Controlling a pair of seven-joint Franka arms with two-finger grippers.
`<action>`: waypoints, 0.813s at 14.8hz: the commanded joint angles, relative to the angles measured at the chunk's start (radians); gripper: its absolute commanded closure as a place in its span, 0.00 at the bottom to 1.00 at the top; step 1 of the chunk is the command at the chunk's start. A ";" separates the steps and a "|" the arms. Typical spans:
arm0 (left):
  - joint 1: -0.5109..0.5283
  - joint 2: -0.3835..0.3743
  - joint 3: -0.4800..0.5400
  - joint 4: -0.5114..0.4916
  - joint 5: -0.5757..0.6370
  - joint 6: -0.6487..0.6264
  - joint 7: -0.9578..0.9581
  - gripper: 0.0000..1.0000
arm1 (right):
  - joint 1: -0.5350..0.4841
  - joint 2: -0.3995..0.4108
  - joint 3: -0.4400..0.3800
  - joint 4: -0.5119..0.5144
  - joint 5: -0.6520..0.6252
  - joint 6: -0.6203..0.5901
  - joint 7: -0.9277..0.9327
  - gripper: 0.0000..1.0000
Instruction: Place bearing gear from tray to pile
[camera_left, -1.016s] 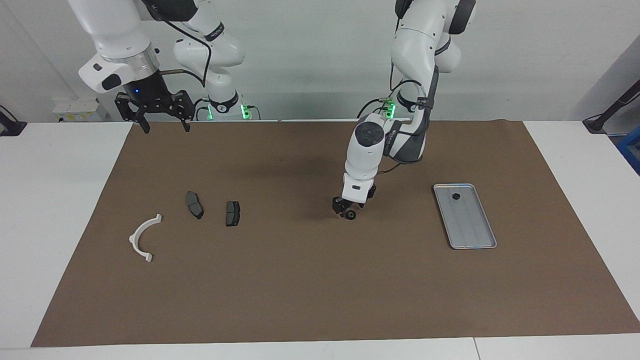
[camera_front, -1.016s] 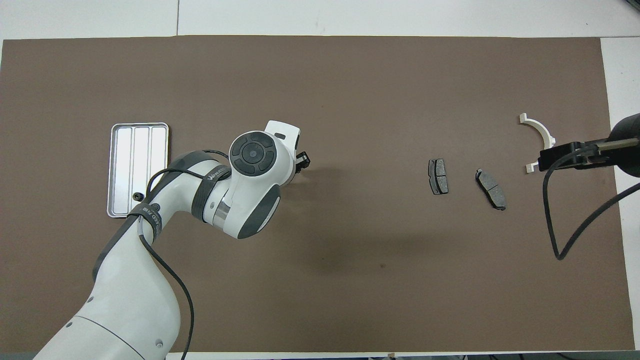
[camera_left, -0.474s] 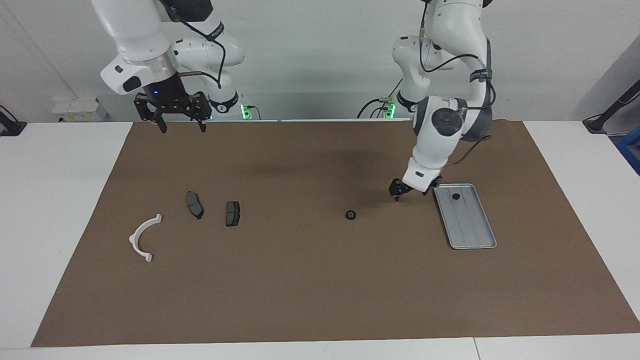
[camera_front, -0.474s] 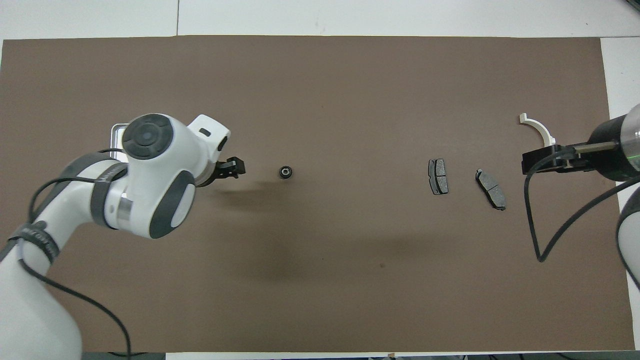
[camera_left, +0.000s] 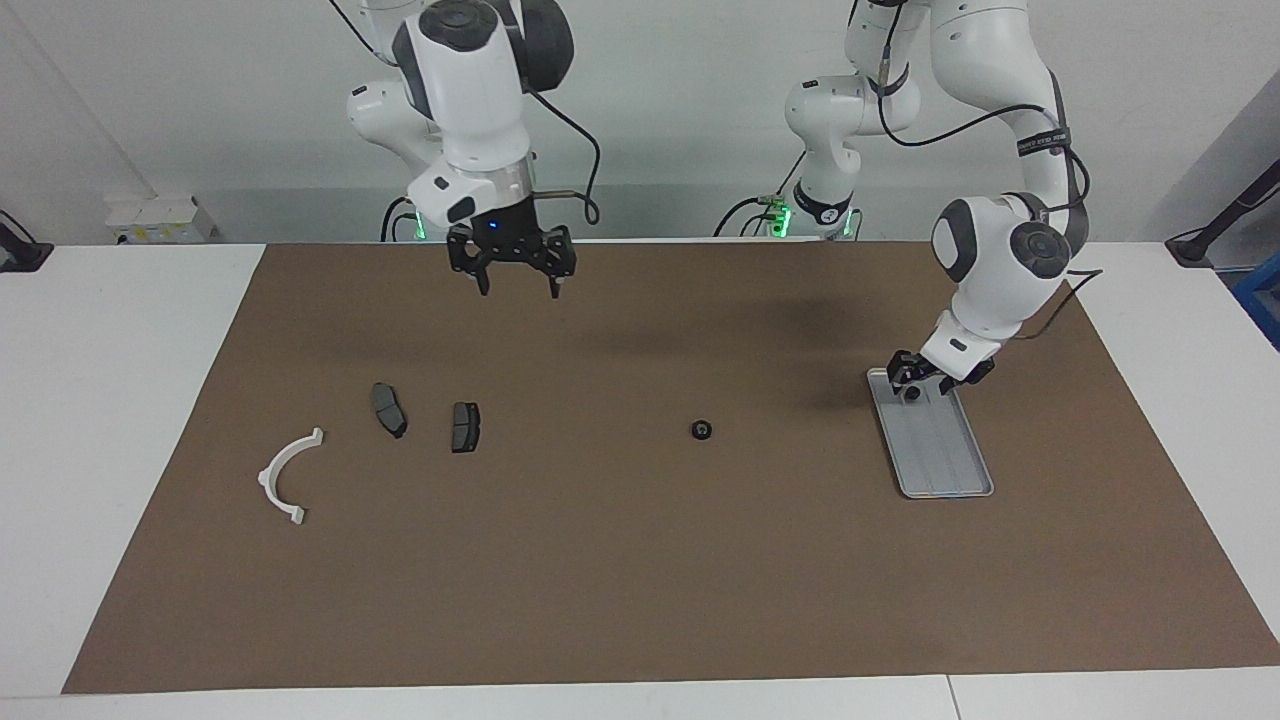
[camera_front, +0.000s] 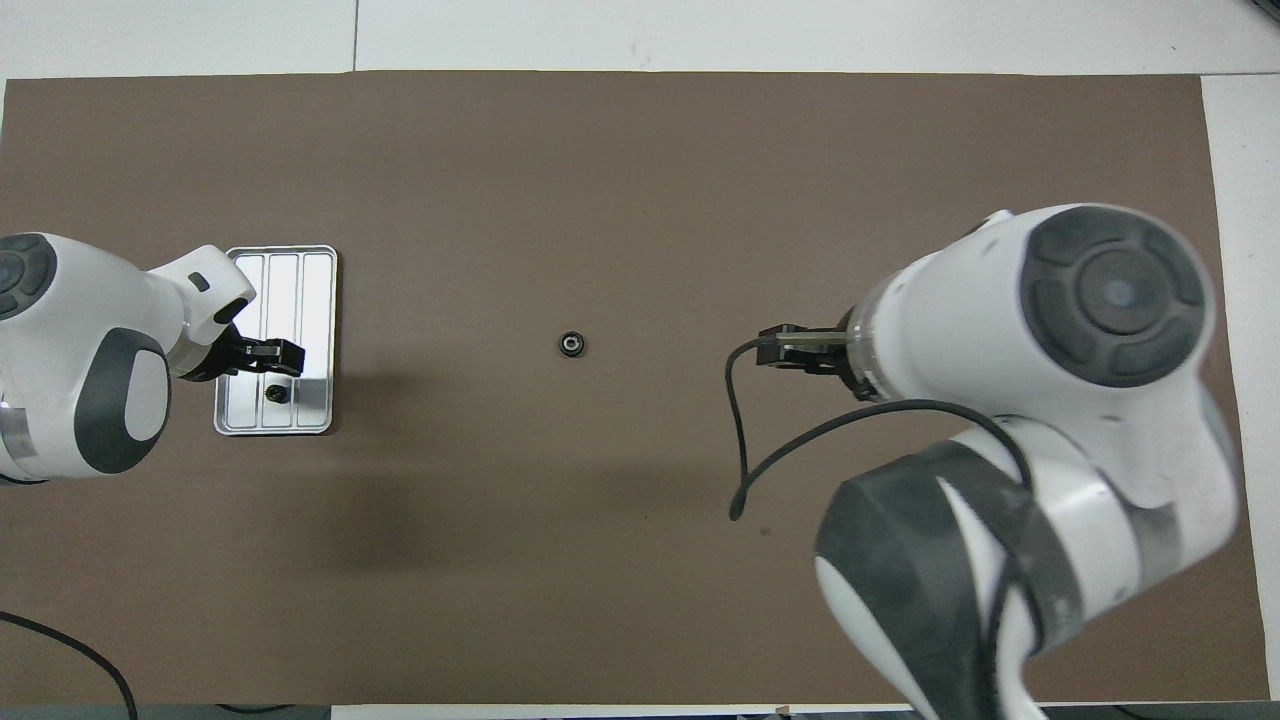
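Left gripper (camera_left: 915, 378) low over the end of the tray (camera_left: 950, 470) nearer to the robots, arm reaching in from its own base; hard to tell whether spread or pressed together, and no sign of anything pinched. Just beneath it, one small dark bearing gear (camera_left: 911, 392) lying on the tray floor, seen apart from the gripper in the overhead view (camera_front: 276, 392). Silver-grey tray lying lengthwise toward the left arm's end of the table, on the brown mat (camera_left: 640, 580); ridged floor otherwise bare. Second bearing gear (camera_left: 702, 431) flat on the mat near the middle of the table, well apart from the tray and well apart from the pile (camera_left: 389, 409), touched by neither gripper. Pile toward the right arm's end of the table: two dark grey brake-pad pieces (camera_left: 465, 426) side by side but not touching, and a white half-ring (camera_left: 288, 475) a little farther from the robots and closer to the table's end, lying flat. Right gripper (camera_left: 512, 275) up in the air over the middle of the mat, pointing down, fingers (camera_left: 484, 285) spread wide and pinching nothing. In the overhead view, pile hidden under the right arm, with the right gripper over the mat between pile and middle gear.
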 joint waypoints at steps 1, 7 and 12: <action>0.022 0.016 -0.012 -0.037 -0.006 0.061 0.013 0.33 | 0.090 0.141 -0.007 0.028 0.017 0.119 0.154 0.00; 0.009 0.007 -0.013 -0.088 -0.006 0.064 -0.081 0.39 | 0.213 0.451 -0.007 0.278 0.002 0.173 0.385 0.00; 0.009 -0.001 -0.013 -0.110 -0.006 0.065 -0.111 0.41 | 0.267 0.663 -0.012 0.460 -0.037 0.188 0.479 0.00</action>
